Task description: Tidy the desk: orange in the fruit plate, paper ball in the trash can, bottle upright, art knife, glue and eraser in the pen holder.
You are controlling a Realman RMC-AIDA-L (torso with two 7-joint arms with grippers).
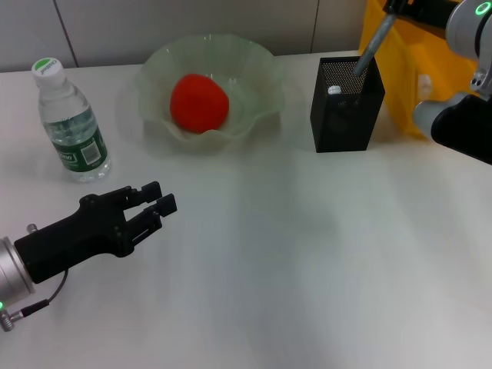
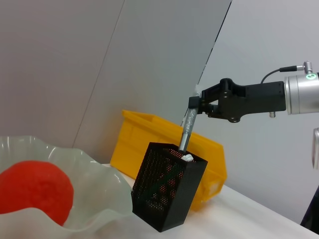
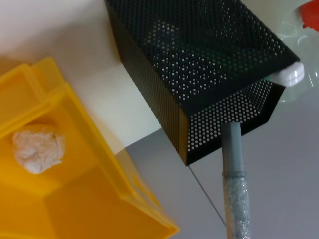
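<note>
Art knife, clenched in right claw, enters pen holder on white desk.

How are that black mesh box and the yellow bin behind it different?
The pen holder is tall, narrow, black perforated mesh; the trash can is wider, solid bright yellow with slanted walls. A grey stick-like tool, held by the right gripper, pokes into the pen holder; the trash can holds only a paper ball. Both stand open-topped on the table, side by side.
</note>
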